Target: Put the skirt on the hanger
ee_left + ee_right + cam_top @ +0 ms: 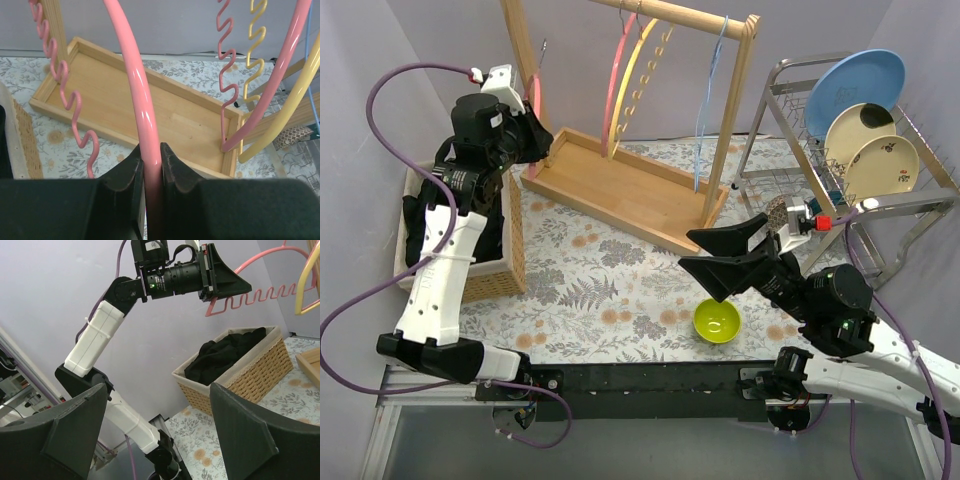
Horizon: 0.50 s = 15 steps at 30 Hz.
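On the far left a woven basket [516, 262] stands on the flowery tablecloth [610, 285]. The black skirt [420, 225] lies bunched up inside it, not on any hanger. Just above the basket, the left gripper [152, 170] is high in the air. Its two fingers are pinched narrow around the smooth bar of a pink hanger [142, 110]. The wiggly edge of that hanger hangs down beside them. Next comes the wooden rack [620, 185], with a flat tray at the bottom and a rail on top. A second pink hanger [616, 75], a yellow hanger [638, 70] and a thin blue hanger [705, 110] hang from the rail. Near the front sits a small green bowl [717, 321]. High above the table hovers the right gripper [732, 257], its fingers spread wide with nothing between them. On the far right a metal dish rack [910, 205] holds a blue plate [855, 85] and two cream plates [880, 165] standing on edge.
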Available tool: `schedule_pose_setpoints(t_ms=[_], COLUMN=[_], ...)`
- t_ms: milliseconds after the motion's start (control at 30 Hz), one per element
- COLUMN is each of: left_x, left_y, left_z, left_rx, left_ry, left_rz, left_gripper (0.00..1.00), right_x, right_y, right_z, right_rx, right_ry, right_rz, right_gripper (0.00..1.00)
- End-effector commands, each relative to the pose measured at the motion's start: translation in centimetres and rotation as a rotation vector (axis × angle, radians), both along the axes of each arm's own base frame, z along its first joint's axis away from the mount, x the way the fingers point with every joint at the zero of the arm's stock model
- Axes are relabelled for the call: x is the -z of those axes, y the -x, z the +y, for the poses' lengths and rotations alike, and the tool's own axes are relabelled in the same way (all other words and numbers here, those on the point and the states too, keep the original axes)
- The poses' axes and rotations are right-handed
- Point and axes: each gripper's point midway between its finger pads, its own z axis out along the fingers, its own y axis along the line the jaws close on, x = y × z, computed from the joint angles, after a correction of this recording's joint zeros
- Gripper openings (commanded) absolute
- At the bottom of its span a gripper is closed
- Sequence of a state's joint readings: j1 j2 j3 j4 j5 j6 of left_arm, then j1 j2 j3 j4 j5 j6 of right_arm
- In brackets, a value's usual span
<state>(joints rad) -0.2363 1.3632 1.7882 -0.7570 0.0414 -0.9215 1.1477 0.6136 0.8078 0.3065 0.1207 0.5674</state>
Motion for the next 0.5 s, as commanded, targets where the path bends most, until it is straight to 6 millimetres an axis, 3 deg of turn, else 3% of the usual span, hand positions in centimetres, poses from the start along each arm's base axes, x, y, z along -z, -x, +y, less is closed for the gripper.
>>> schedule_pose_setpoints(t_ms=[0,133,167,200,267,300,467], left_x=[-9.5,-10.2,-11.2,-10.5,-11.7,-11.2,-12.3], left_y=[1.5,2.9,3.5,3.5,4.3,4.4,6.5], left_z=[-2.3,-2.3,-2.2,-2.2,-2.0,-1.9,-2.0], left_rx=[0.152,0.157,0.156,0.151,0.144,0.137,0.168], left_ry=[0.072,0.112,0.125,0.123,0.140,0.140,0.162], left_rz=[-0.291,-0.272,-0.284,-0.247,-0.251,-0.220,-0.231], left_gripper=[0.00,0.00,0.00,0.00,0.00,0.00,0.00], right_x=[-1.5,-1.7,-1.7,-1.7,-1.8,-1.9,-2.1], right_y=[0.1,0.0,-0.1,-0.1,-0.1,0.0,0.1], right_z=[-1.3,-1.4,-1.4,-1.3,-1.2,-1.2,-1.2], right_rx=[0.033,0.048,0.048,0.046,0.045,0.042,0.031], right_ry=[-0.035,-0.038,-0.039,-0.039,-0.039,-0.038,-0.048], right_rz=[-0.048,-0.058,-0.059,-0.059,-0.060,-0.061,-0.053], right_gripper=[0.89,0.89,0.89,0.89,0.89,0.89,0.89])
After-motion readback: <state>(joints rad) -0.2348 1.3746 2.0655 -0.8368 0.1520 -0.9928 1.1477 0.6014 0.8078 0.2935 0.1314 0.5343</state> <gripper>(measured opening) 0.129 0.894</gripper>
